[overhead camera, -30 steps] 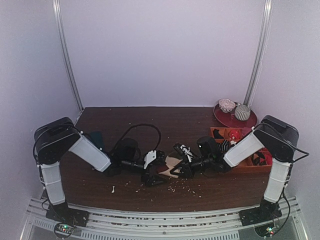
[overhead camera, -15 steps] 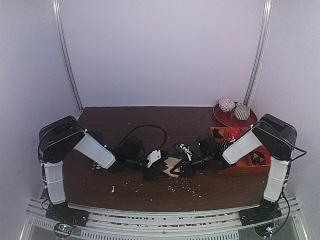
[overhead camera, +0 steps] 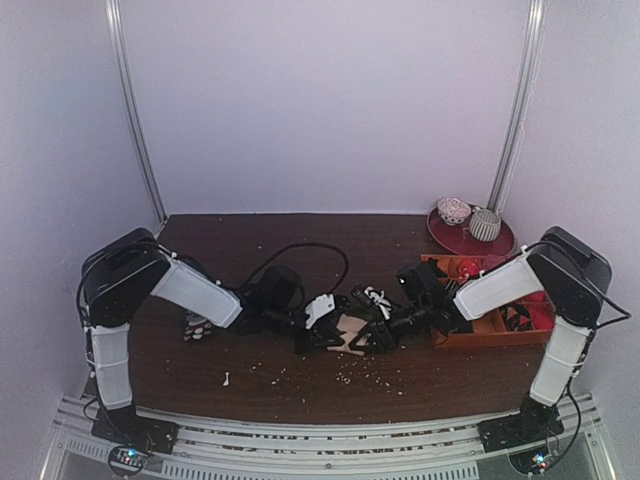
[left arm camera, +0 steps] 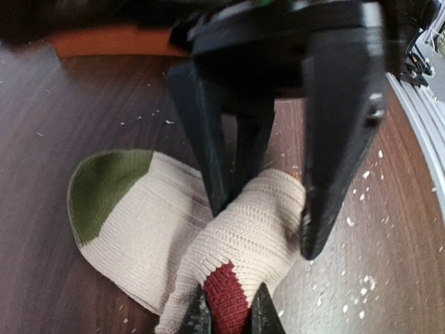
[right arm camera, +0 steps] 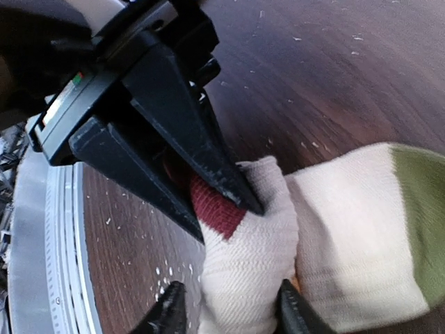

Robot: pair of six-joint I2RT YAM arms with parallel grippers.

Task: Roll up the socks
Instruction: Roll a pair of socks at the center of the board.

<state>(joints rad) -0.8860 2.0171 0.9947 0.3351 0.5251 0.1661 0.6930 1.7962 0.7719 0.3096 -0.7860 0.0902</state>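
The socks (left arm camera: pixel 236 229) lie mid-table as a cream knitted bundle with a dark red patch (left arm camera: pixel 226 299) and an olive green end (left arm camera: pixel 104 184). My left gripper (left arm camera: pixel 229 316) is shut on the dark red patch at the near end of the rolled part. Facing it, my right gripper (right arm camera: pixel 229 313) stands open with a finger on each side of the cream roll (right arm camera: pixel 247 257); its left finger is clear of the cloth. In the top view the two grippers meet over the socks (overhead camera: pixel 350 328), which they mostly hide.
An orange tray (overhead camera: pixel 470 338) with dark socks sits under the right arm. A red plate (overhead camera: pixel 455 238) with a patterned bowl and a striped cup stands behind it. A small dark patterned sock (overhead camera: pixel 197 327) lies by the left arm. White crumbs (overhead camera: pixel 350 378) lie near the centre.
My left gripper moved right and closed on the dark red patch. My right gripper's jaws spread apart around the roll. Both arms shifted slightly to the right.
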